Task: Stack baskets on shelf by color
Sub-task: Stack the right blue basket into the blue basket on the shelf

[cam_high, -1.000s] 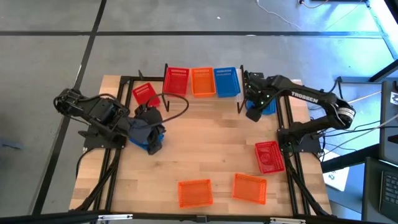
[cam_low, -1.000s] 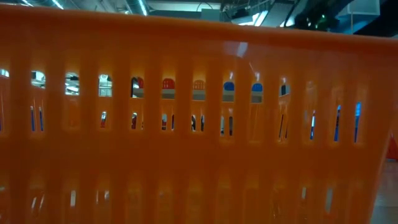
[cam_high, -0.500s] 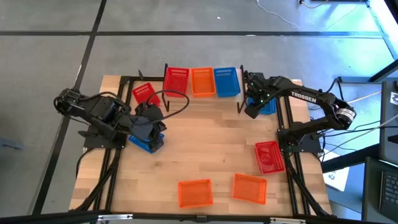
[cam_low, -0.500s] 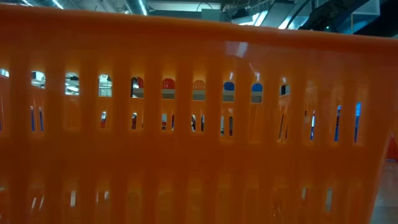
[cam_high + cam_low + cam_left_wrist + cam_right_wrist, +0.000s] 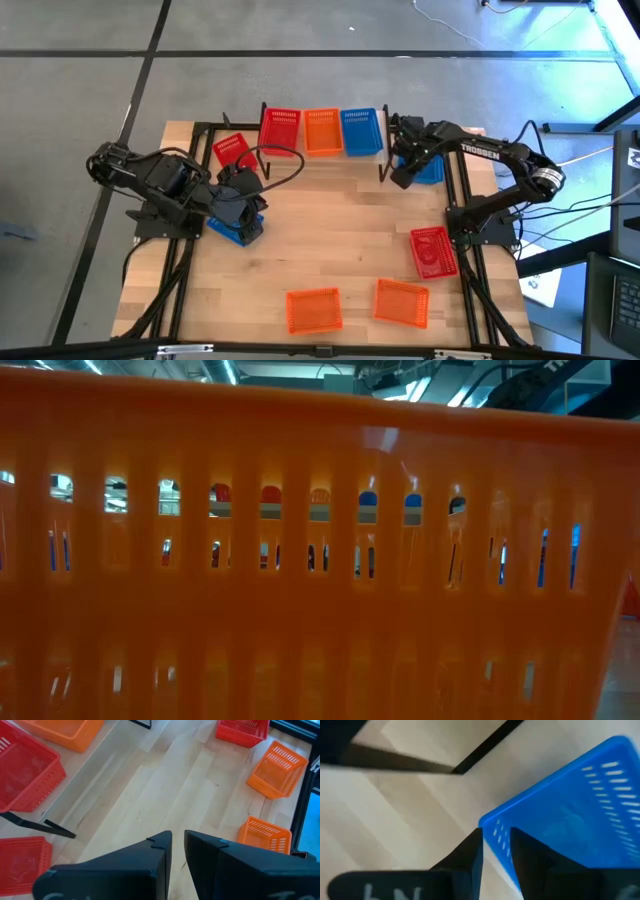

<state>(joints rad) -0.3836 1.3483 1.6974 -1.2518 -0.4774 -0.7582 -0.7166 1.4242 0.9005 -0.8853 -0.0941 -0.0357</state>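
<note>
The shelf (image 5: 322,152) stands at the table's far edge with a red basket (image 5: 281,128), an orange basket (image 5: 322,130) and a blue basket (image 5: 361,130) side by side on its top. My right gripper (image 5: 403,175) (image 5: 496,839) is just right of the shelf, part open above a second blue basket (image 5: 430,168). My left gripper (image 5: 252,212) (image 5: 178,847) is shut over the table's left part. A third blue basket (image 5: 230,230) lies on the table under it and is out of the left wrist view. My right gripper hovers over the side wall (image 5: 496,831) of the blue basket close to a corner. Whether the basket clears the table I cannot tell.
A red basket (image 5: 233,150) lies left of the shelf and another red basket (image 5: 433,252) by the right edge. Two orange baskets (image 5: 313,310) (image 5: 402,302) rest near the near edge. An orange basket wall (image 5: 320,560) fills the low view. Bare wood (image 5: 330,230) spans the middle.
My left gripper has hardly moved. My right gripper has come down toward the blue basket below it.
</note>
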